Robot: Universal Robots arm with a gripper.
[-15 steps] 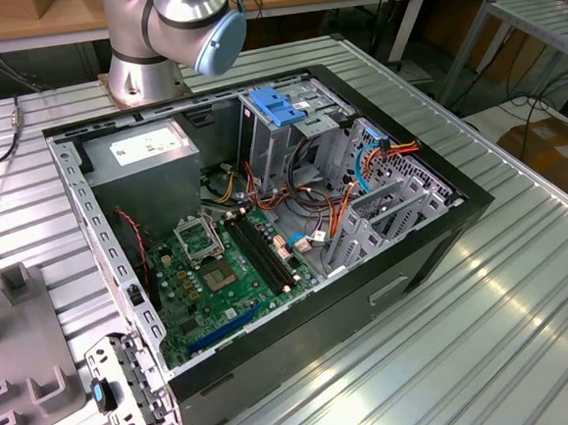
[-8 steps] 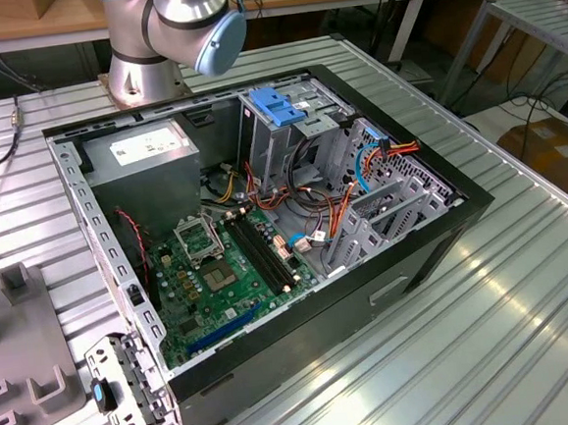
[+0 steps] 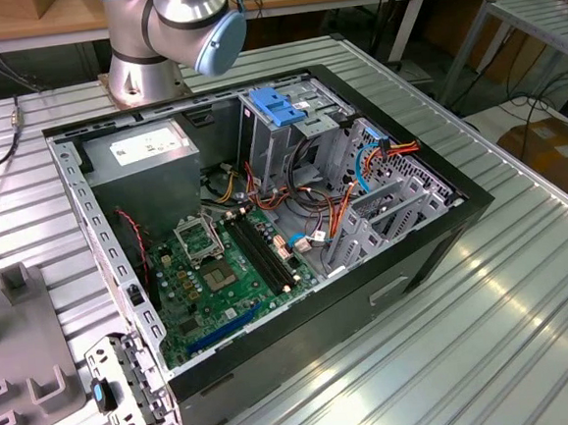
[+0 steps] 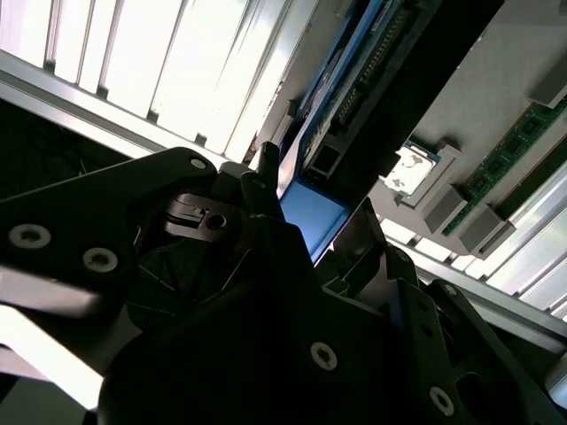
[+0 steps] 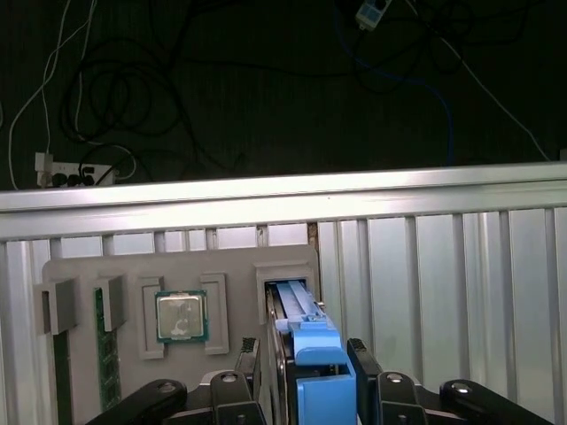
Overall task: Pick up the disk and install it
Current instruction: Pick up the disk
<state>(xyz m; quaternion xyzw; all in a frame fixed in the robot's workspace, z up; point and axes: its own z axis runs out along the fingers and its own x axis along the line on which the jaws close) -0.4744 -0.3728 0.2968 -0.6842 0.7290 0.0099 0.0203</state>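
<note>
Hand looked clamped narrow on the disk, upright in grey tray slot; a tilted pull cd jam it vs slot wall.

The counter is ribbed bare metal, glossy. The case is matt black outside and dull grey sheet metal within; its board is shiny green. The latch is smooth light-blue plastic, like the cap on the arm, which is otherwise satin silver metal. In the first wrist view the disk shows smooth blue plastic rails and a thin metal edge — the tray is matt grey, the gripper matt black.
</note>
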